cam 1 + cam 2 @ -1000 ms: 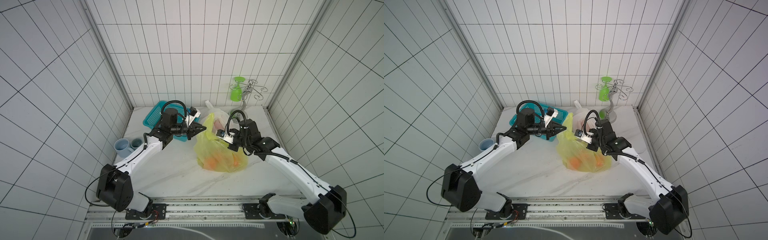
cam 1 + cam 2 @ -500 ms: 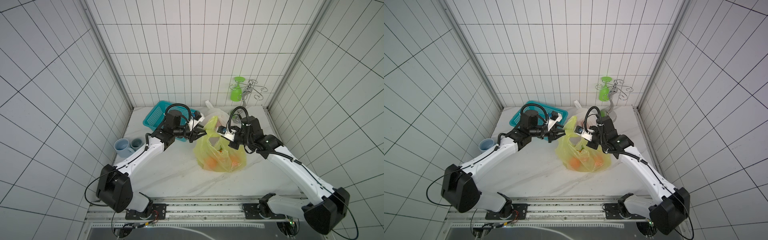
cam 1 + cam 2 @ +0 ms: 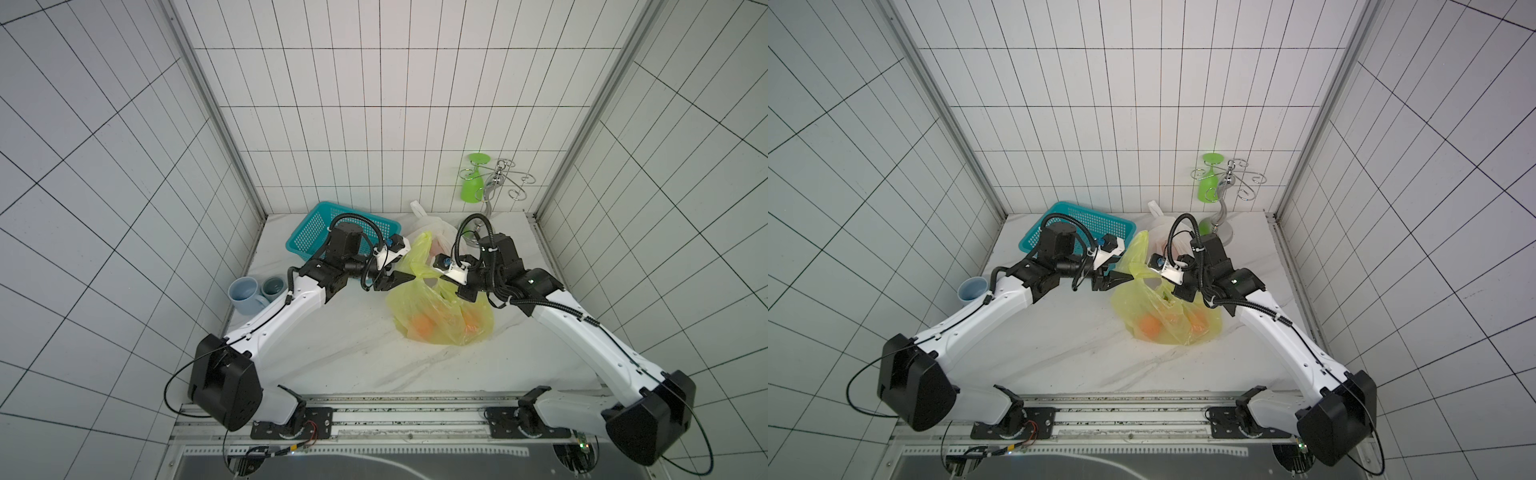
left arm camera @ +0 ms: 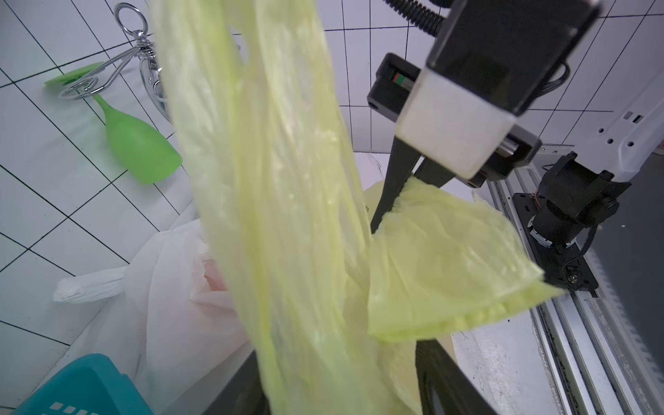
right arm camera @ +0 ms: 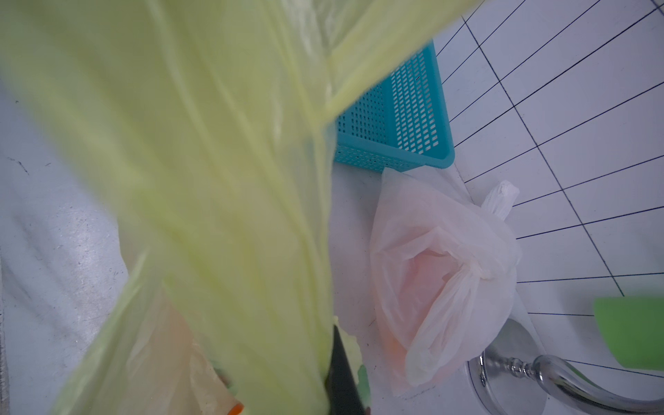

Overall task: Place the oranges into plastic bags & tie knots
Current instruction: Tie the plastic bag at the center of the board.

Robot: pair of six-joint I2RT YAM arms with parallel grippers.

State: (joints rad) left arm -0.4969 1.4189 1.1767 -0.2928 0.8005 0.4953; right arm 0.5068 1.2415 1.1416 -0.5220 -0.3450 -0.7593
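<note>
The yellow-green plastic bag (image 3: 440, 320) (image 3: 1163, 316) sits mid-table with oranges (image 3: 424, 326) (image 3: 1150, 326) showing through it. Its two handles rise and cross between my grippers; a knot there I cannot make out. My left gripper (image 3: 399, 278) (image 4: 337, 388) is open, its jaws wide apart with one handle strip (image 4: 273, 179) hanging loose between them. My right gripper (image 3: 446, 282) (image 5: 341, 370) is shut on the other handle (image 4: 449, 251). Behind them lies the white bag (image 3: 436, 232) (image 5: 442, 269), pinkish-orange inside, with a knot (image 5: 481, 273) at its top.
A teal basket (image 3: 316, 232) stands at the back left, right behind my left wrist. Two blue mugs (image 3: 247, 293) sit by the left wall. A chrome rack (image 3: 498, 183) with a hanging green glass (image 3: 473, 187) stands at the back right.
My left gripper has gone from shut to open, letting go of its handle, and has come slightly forward. The right gripper stays shut on its handle.
</note>
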